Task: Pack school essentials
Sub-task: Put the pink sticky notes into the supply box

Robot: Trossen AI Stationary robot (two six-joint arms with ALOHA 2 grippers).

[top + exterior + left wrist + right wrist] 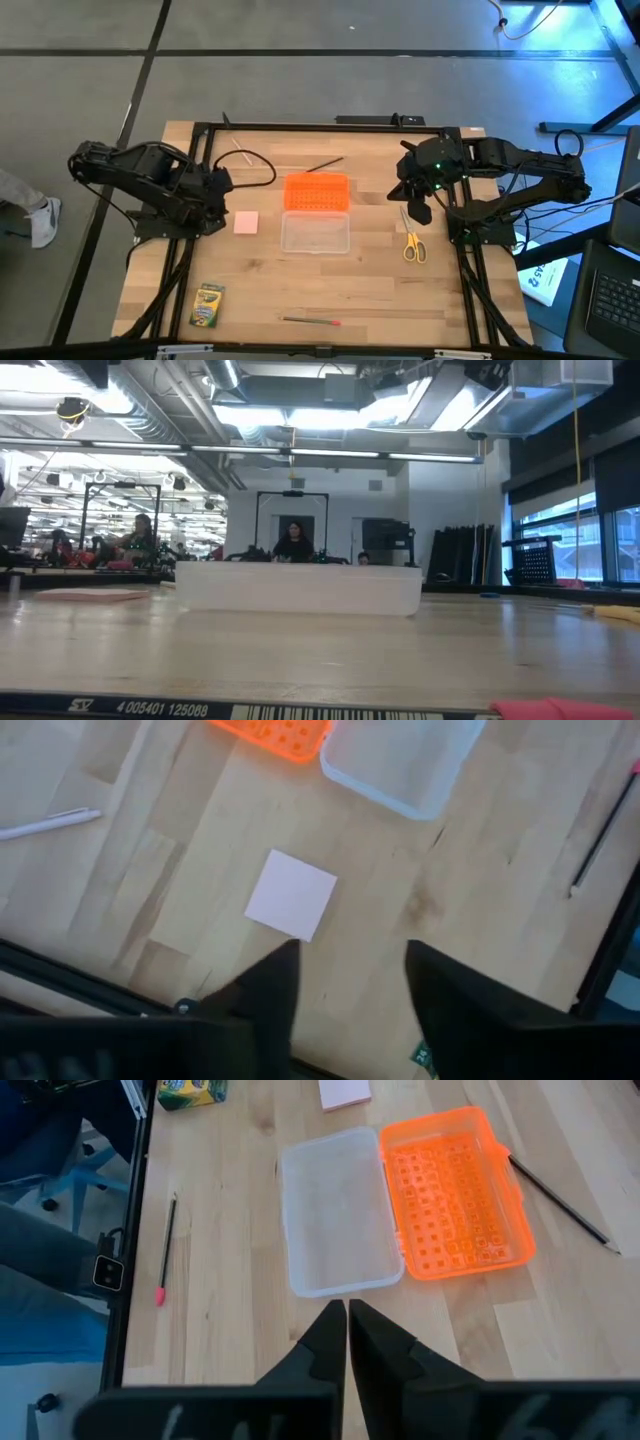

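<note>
The pale pink square block [246,222] lies flat on the table, also seen in the left wrist view [291,895]. My left gripper [218,203] hovers open above the table just left of it [350,970], touching nothing. My right gripper [416,207] hangs shut [347,1315] over the table's right part, above the yellow-handled scissors [411,244]. The green-yellow crayon box [207,305] and a red-tipped pencil [312,321] lie near the front edge. A dark pencil [325,164] and a white pen [243,158] lie toward the far edge.
A clear box [315,232] stands mid-table with its orange lid [316,192] swung open toward the far edge. A black cable [262,170] of my left arm loops above the table near the pen. Dark frame rails [200,150] border the table.
</note>
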